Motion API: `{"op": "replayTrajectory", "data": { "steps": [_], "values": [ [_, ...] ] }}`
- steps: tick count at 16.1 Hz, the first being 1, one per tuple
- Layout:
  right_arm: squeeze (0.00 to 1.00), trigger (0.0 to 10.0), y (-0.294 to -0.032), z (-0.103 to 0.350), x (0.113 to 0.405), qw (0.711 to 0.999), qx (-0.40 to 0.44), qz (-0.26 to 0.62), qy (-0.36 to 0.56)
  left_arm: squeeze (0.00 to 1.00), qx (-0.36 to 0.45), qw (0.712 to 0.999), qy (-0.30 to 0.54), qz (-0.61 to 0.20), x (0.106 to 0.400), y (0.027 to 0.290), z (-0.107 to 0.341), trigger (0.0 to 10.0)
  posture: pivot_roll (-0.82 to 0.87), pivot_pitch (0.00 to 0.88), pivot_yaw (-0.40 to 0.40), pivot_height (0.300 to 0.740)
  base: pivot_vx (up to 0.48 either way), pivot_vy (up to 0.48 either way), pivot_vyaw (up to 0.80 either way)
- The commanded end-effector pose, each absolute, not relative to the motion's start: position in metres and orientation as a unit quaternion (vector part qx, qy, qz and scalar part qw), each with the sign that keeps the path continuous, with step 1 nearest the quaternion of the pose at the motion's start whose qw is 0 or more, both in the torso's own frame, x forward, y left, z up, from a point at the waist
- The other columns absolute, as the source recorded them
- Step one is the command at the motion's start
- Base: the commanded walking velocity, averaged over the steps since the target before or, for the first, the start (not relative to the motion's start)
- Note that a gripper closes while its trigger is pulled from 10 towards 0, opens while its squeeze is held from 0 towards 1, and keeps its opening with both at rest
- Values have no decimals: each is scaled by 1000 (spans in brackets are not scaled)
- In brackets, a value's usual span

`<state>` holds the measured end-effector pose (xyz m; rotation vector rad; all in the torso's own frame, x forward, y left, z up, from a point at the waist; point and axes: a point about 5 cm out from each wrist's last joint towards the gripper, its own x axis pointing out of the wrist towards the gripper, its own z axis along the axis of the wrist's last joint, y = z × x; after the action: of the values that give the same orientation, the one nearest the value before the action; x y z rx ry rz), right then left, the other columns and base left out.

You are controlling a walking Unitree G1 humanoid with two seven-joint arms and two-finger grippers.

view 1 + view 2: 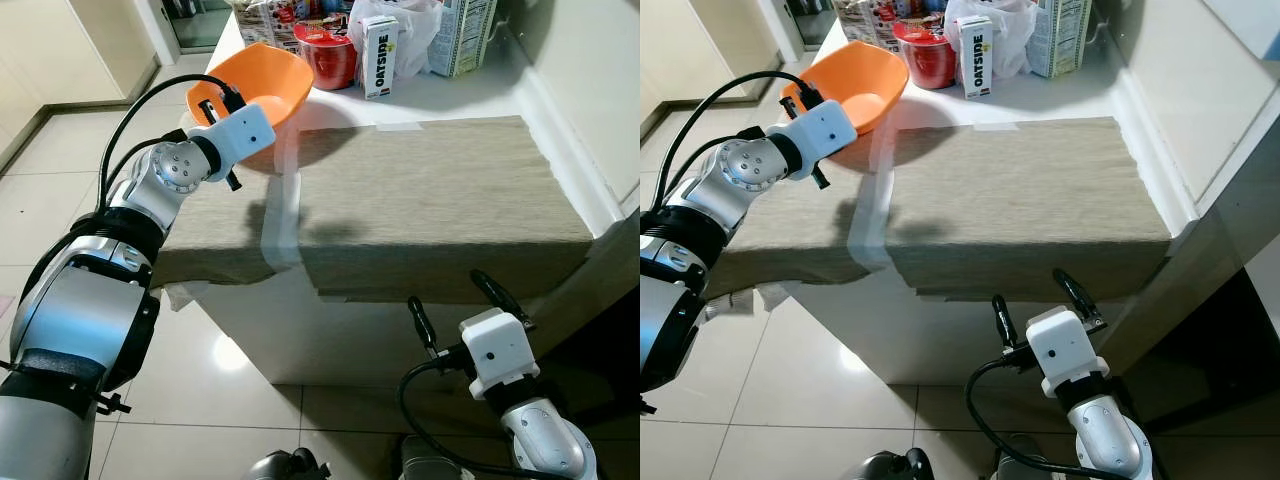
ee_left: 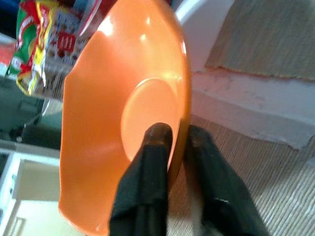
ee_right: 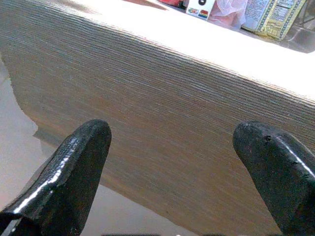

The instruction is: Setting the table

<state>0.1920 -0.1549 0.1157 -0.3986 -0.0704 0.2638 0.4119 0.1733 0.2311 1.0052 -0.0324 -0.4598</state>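
Oatside carton, perhaps snack bags, behind bowl

Left arm raised and reaching forward, elbow bent — left pincer closed, one black finger on each face of an orange rim. Right arm low, forearm pointing up — right pincer with fingers spread wide, gripping nothing.

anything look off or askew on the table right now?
Yes. The orange bowl is tipped steeply on its side, pinched at the rim by the left gripper above the table's left end, not flat. The beige cloth has a strip of clear tape running across it and over the front edge.
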Motion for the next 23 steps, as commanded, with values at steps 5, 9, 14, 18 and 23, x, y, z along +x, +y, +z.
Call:
{"op": "replayTrajectory", "data": {
  "steps": [5, 9, 14, 18, 23],
  "values": [
    [0, 10000, -151, 117, 191, 971, -194, 136, -37, 0, 461, 850, -21, -255, 408, 178, 233, 0, -295, 149, 158, 740, 0, 0, 0],
    [0, 10000, -148, 116, 194, 971, -191, 141, -37, 0, 413, 851, -94, -310, 404, 160, 259, 0, -272, 144, 156, 740, 0, 0, 0],
    [0, 10000, -145, 115, 201, 970, -188, 147, -41, 0, 396, 812, -176, -391, 383, 134, 284, 0, -236, 137, 148, 740, 0, 0, 0],
    [0, 10000, -141, 114, 207, 971, -179, 155, -42, 0, 391, 782, -183, -448, 356, 123, 275, 0, -196, 139, 149, 740, 0, 0, 0],
    [0, 10000, -136, 113, 213, 970, -173, 162, -48, 0, 382, 763, -177, -490, 323, 112, 262, 0, -166, 139, 145, 740, 0, 0, 0]
  ]
}}
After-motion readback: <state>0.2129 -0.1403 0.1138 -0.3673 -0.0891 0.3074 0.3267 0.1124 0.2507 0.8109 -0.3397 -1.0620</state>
